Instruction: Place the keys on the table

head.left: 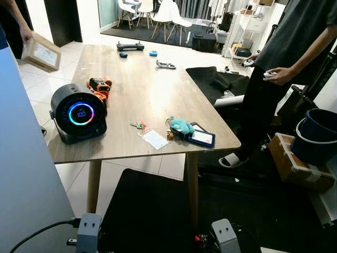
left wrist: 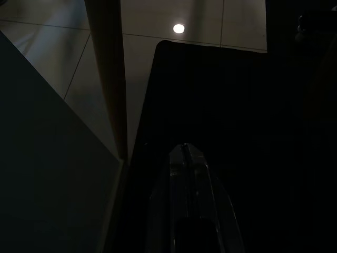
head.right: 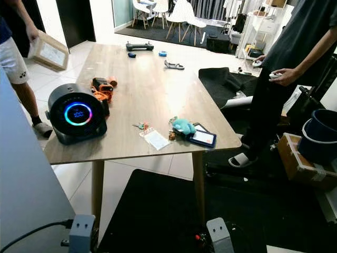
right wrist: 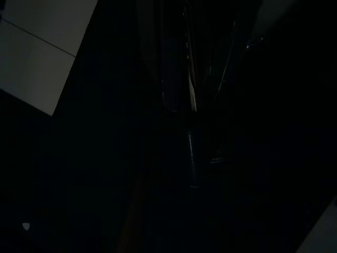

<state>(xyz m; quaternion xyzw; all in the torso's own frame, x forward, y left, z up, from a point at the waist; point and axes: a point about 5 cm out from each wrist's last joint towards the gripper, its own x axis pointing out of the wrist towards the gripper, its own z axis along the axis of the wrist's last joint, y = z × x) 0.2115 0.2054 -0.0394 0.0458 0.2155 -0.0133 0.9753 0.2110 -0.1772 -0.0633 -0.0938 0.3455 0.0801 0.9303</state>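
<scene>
The keys [head.left: 139, 125] already lie on the wooden counter [head.left: 142, 89] near its front edge, between the round black speaker [head.left: 78, 113] and the teal plush [head.left: 181, 125], just beside a clear card sleeve [head.left: 154, 138]. The left tool [left wrist: 184, 158] hangs low with its fingers pressed together, gripping nothing. Whether the right tool [right wrist: 192, 100] is open I cannot tell. Judged done: best keep both arms down, clear of the counter edge

This was a lived-in home, an open room with pale tiled floor [head.left: 47, 87] and a long wooden worktop [head.left: 142, 95]. White dining chairs [head.left: 171, 16] stood on a dark rug at the far end beside a shelving unit [head.left: 247, 23]. Two people stood at either side, one holding a cardboard box [head.left: 41, 51].
</scene>
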